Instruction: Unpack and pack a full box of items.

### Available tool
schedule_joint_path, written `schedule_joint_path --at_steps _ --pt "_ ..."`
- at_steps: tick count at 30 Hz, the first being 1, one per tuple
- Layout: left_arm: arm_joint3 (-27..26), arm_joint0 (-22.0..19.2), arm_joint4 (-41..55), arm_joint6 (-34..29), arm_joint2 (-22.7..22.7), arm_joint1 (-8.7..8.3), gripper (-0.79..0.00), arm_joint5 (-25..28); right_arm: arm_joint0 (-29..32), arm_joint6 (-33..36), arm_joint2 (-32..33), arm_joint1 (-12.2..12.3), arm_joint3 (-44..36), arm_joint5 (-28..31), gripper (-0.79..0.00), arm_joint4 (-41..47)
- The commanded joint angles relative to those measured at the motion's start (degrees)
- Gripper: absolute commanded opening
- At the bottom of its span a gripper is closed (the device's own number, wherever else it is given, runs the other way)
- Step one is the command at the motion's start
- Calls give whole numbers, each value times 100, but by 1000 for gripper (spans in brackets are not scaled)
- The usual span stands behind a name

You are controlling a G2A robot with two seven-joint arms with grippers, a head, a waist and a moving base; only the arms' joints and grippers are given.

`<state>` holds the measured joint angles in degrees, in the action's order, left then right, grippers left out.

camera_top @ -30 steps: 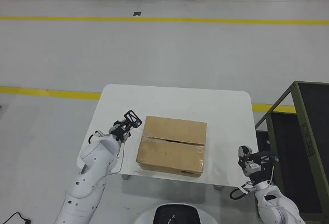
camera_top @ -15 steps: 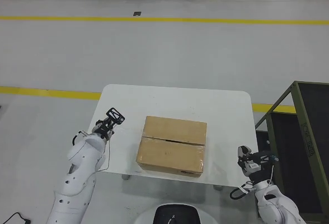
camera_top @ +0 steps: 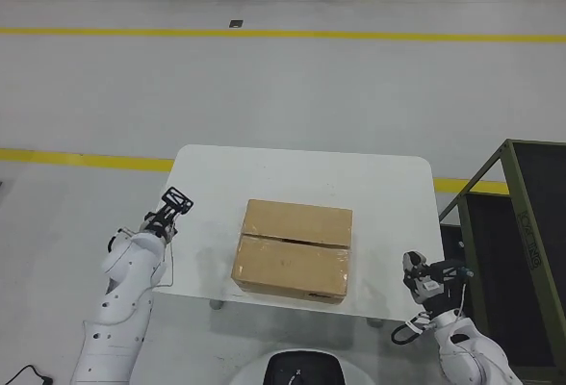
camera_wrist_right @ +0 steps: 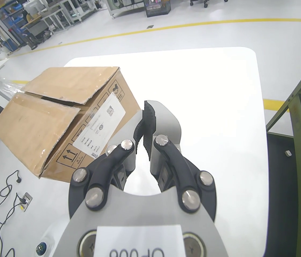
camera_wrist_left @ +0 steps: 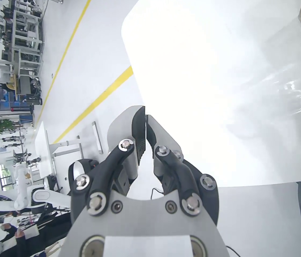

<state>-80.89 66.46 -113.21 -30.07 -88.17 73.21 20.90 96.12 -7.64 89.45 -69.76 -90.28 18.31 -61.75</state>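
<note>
Well apart from left gripper [camera_top: 176, 200] and right gripper [camera_top: 413, 263]: cardboard box [camera_top: 293, 252].

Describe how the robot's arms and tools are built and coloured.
The left arm and right arm have smooth, rounded white shells, each with a thin black cable looping near the wrist. The left tool and right tool match: a grey metal base plate with a white label, black linkage bars pinned with silver bolts, and pale fingers lined with black ribbed pads.
</note>
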Motion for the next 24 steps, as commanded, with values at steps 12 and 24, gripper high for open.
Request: schedule_joint_path --at_steps 12,24 --pt "-213 46 1792 111 -440 25 0 -217 20 -12 21 2 -6 -5 -785 64" --pt "-962 342 2210 1162 63 10 0 590 50 110 212 39 -151 419 -742 373"
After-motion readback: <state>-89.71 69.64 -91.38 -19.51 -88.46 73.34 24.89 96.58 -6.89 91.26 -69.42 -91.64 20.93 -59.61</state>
